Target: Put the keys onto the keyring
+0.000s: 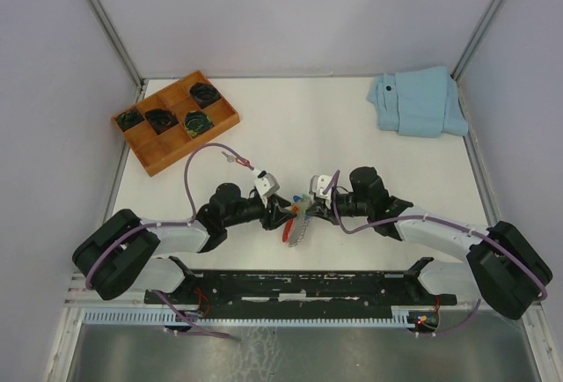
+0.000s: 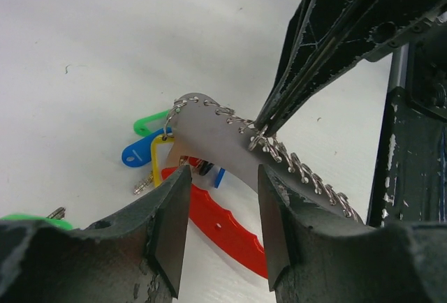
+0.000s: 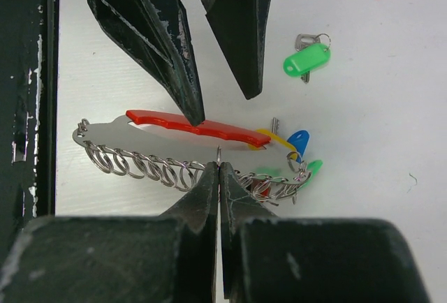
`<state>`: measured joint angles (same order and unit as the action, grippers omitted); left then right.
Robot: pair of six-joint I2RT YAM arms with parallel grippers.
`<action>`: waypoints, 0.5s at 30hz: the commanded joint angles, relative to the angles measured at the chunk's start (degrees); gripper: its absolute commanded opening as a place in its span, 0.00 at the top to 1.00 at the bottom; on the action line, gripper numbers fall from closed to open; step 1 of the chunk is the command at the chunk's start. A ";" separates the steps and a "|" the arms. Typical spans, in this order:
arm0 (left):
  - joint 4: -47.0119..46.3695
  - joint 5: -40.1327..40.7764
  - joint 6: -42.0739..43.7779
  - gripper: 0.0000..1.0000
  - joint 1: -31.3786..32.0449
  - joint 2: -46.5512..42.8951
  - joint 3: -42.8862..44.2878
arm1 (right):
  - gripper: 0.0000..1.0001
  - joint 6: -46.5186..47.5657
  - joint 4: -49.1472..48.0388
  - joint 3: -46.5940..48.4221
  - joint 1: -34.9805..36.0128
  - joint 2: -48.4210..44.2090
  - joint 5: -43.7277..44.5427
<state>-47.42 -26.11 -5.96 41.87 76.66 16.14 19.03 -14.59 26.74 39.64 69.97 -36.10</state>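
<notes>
R gripper (image 3: 218,169) pinched shut on the keyring (image 3: 140,165), near centre of surface (image 3: 363,177) betw. arms. L gripper (image 2: 223,174) half open, jaws both on the red band's side of its grey strap (image 2: 216,135). Green-tag key (image 3: 307,58) loose nearby.

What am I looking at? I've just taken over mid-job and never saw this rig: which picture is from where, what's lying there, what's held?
These are two black robot arms bolted at the near edge of a white table. The overhead picture looks down from behind them; the other two come from wrist cameras. Between the pincers is the keyring bunch: a grey ridged strap lined with wire rings, a red curved band, coloured tags. The right pincer is shut on one wire ring. The left pincer is open, its jaws both on the red band's side of the strap. A silver key with a green tag lies loose nearby. Further back: an orange tray of dark coiled items and a light-blue folded cloth.
</notes>
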 commanded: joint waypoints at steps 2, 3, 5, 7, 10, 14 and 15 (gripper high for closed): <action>-4.18 -5.59 8.06 0.51 -0.10 -1.09 0.39 | 0.98 5.71 -1.55 2.14 -0.26 0.18 -4.45; -4.41 -6.19 9.36 0.53 -0.14 -0.89 0.46 | 0.98 6.44 -0.87 2.49 -0.25 0.38 -4.95; -5.32 -7.28 11.20 0.56 -0.10 -0.49 0.60 | 0.98 7.69 0.42 3.38 -0.24 0.84 -6.00; -6.36 -8.53 12.45 0.57 -0.17 0.23 0.79 | 0.98 8.81 1.20 3.81 -0.23 1.24 -6.76; -6.50 -11.06 15.08 0.61 -0.14 1.71 1.51 | 0.98 9.76 1.83 4.19 -0.22 1.57 -7.12; -6.24 -13.44 16.77 0.65 -0.12 4.11 2.07 | 0.98 10.61 2.72 4.93 -0.22 1.89 -7.31; -6.24 -13.60 17.17 0.65 -0.12 4.69 2.07 | 0.98 10.81 2.94 4.99 -0.26 1.90 -7.39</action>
<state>-50.35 -35.88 5.93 41.87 79.29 16.34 27.51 -10.92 28.51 39.64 71.79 -40.97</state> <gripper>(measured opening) 0.359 0.025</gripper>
